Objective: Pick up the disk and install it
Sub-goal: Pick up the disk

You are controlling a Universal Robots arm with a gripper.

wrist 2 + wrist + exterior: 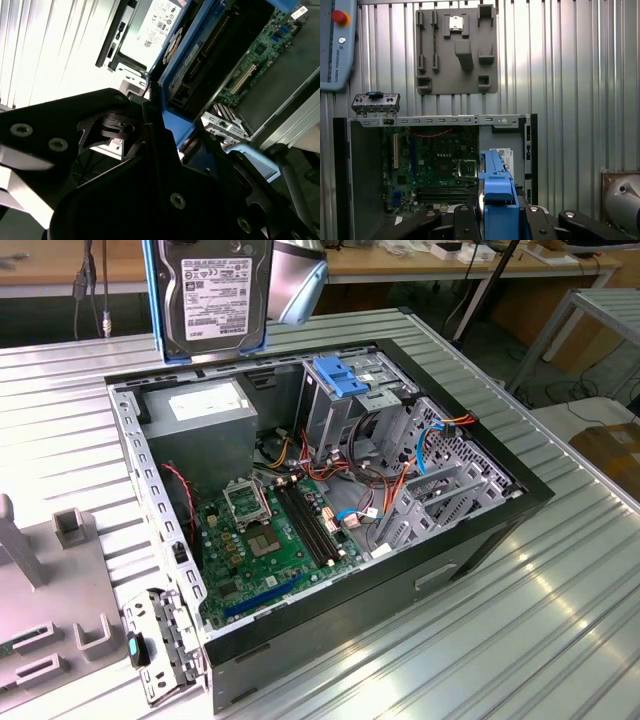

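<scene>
The disk point(212, 300) hangs upright above the back edge of the open computer case point(480, 540), its white label facing the exterior view and a blue frame round its edges. In the first wrist view I look down along the disk's blue frame edge point(496, 192), which sits between the black fingers point(457, 220) of my gripper point(497, 215). The gripper is shut on the disk. In the second wrist view the disk's blue frame point(197, 67) runs out from the gripper's black body point(150, 190) over the case interior.
Inside the case lie a green motherboard point(270, 540), a grey power-supply box point(200, 410) and a blue plastic bracket point(340, 375) on the drive cage. A grey fixture plate point(456, 50) and a loose metal bracket point(375, 102) lie on the ribbed table beside the case.
</scene>
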